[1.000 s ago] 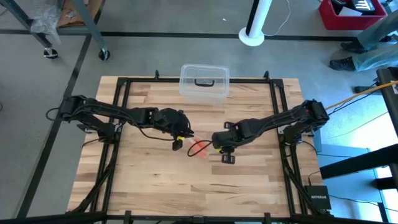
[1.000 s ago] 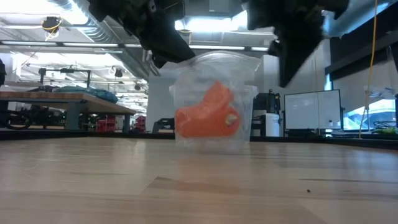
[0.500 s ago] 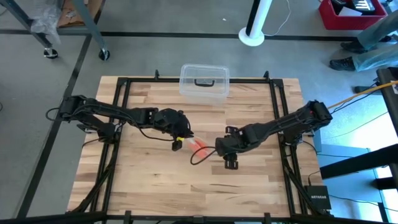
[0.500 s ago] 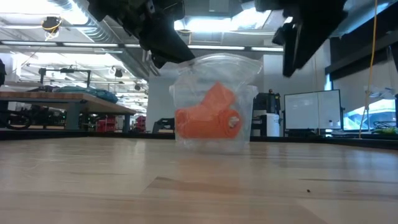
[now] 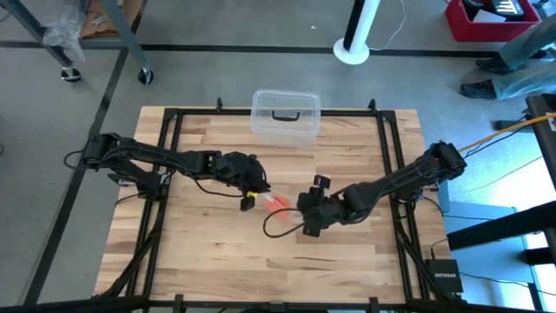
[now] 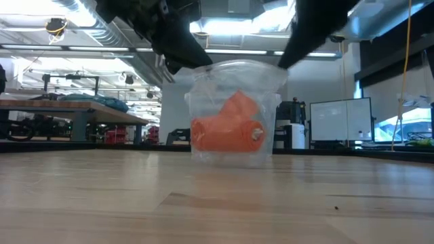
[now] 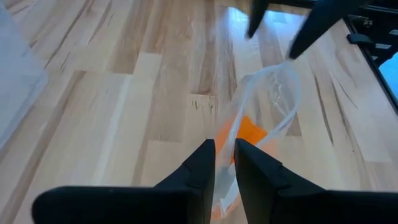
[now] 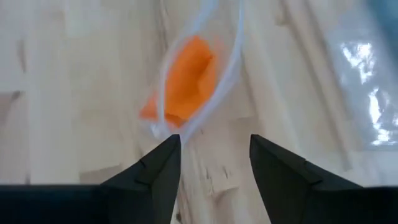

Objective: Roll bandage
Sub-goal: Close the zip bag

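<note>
Near the middle of the counter [image 5: 208,252], the bandage [image 5: 278,203] is sitting as an orange bundle inside a clear plastic bag [image 7: 267,99], well in front of the clear box [image 5: 285,113] at the far edge. Your left gripper [image 7: 224,163] is pinching one edge of that bag, its fingers nearly closed on the film, holding the mouth up. Your right gripper [image 8: 213,163] is hovering just beside the bag's other end with its fingers about half open and nothing in them. You are probably working to get the bandage out, so be keeping the left pinch firm and steady while you are lining the right fingers up with the open mouth; the film is limp and likely to fold, so go in slowly and be catching fabric, not plastic
</note>
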